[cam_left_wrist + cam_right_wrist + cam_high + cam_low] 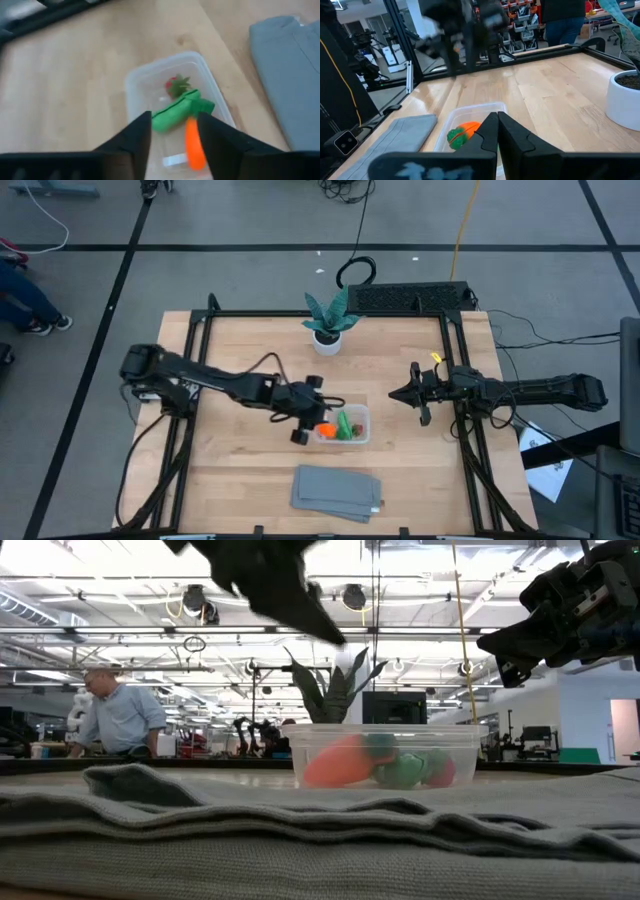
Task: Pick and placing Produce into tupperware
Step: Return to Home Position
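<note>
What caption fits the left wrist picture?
Open left gripper above the tupperware holding green pod, orange carrot and red berry; grey cloth nearby.

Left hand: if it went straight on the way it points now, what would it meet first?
Most likely the green pod inside the tupperware: the left hand points down at it, with the carrot just beside. Depth is unclear.
</note>
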